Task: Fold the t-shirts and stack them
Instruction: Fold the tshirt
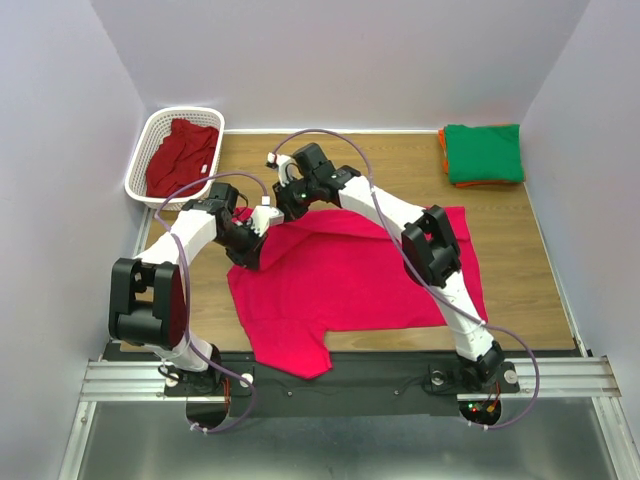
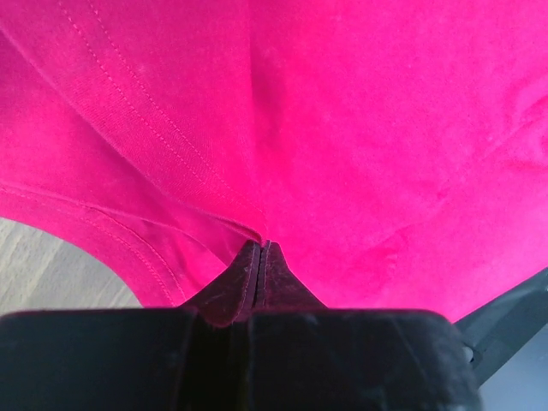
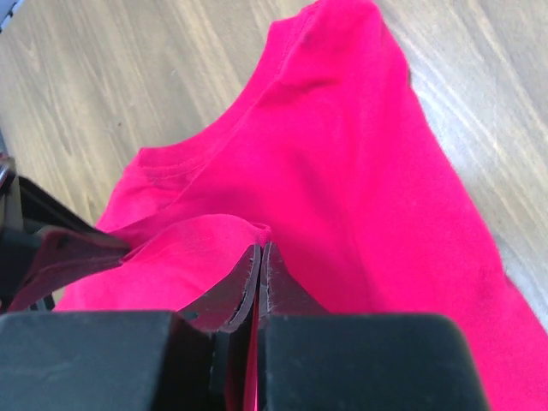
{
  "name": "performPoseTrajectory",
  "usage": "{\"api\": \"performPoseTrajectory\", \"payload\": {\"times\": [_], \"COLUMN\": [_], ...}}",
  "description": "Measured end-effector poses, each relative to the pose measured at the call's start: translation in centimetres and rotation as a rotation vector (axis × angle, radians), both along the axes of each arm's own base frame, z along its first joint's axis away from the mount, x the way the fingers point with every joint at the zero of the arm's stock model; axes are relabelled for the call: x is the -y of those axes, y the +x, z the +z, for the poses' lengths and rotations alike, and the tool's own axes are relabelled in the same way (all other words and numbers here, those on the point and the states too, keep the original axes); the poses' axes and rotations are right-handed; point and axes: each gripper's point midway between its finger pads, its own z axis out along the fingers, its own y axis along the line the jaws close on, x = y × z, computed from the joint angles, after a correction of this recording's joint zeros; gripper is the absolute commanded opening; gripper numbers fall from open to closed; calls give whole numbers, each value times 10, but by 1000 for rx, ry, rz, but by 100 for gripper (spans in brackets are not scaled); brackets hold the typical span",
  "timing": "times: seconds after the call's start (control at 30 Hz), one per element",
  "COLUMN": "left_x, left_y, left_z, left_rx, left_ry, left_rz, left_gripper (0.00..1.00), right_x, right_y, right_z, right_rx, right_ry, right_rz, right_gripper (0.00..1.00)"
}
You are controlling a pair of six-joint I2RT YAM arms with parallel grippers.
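Note:
The bright pink-red t-shirt (image 1: 370, 280) lies spread over the middle of the wooden table, with its far-left edge lifted and folding over. My left gripper (image 1: 250, 250) is shut on the cloth at that left edge; in the left wrist view its closed fingertips (image 2: 262, 247) pinch a fold of the pink-red shirt (image 2: 360, 128). My right gripper (image 1: 290, 205) is shut on the shirt's far edge; in the right wrist view the closed tips (image 3: 262, 248) hold a raised fold near the collar of the shirt (image 3: 342, 171). A folded green t-shirt (image 1: 483, 150) lies on a folded orange one (image 1: 443, 150) at the far right.
A white lattice basket (image 1: 185, 112) stands at the far left corner with a darker crimson t-shirt (image 1: 182, 155) inside. Bare wooden table (image 1: 390, 165) shows beyond the shirt. Grey walls close in the table on three sides.

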Motion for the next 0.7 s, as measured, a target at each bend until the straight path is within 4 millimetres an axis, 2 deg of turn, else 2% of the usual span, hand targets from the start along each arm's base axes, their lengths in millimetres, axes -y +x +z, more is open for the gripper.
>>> {"api": "performPoseTrajectory", "payload": {"times": [0.1,0.3,0.43,0.53,0.7], "left_x": [-1,-3,-4,-5,-7], "left_y": [-3,-11,-15,-19,-27], "left_z": [1,6,15,19,20], "left_rx": [-8,-22,-10,-9,-28], "left_ry": [6,12,13,14,18], "left_rz": [-4,-25,-39,-47,-62], "left_gripper": [0,0,0,0,0], "right_x": [4,16,21,23,24], "right_y": [-6,-22,-31,-36,-42], "right_z": [2,-15,-19,-14,7], "right_rx": [-10,-61,-88,-92,-83], "right_ry": [-3,-38,-48,-42,-7], "right_rz": [5,13,23,31,52], "right_gripper": [1,0,1,1,1]}}
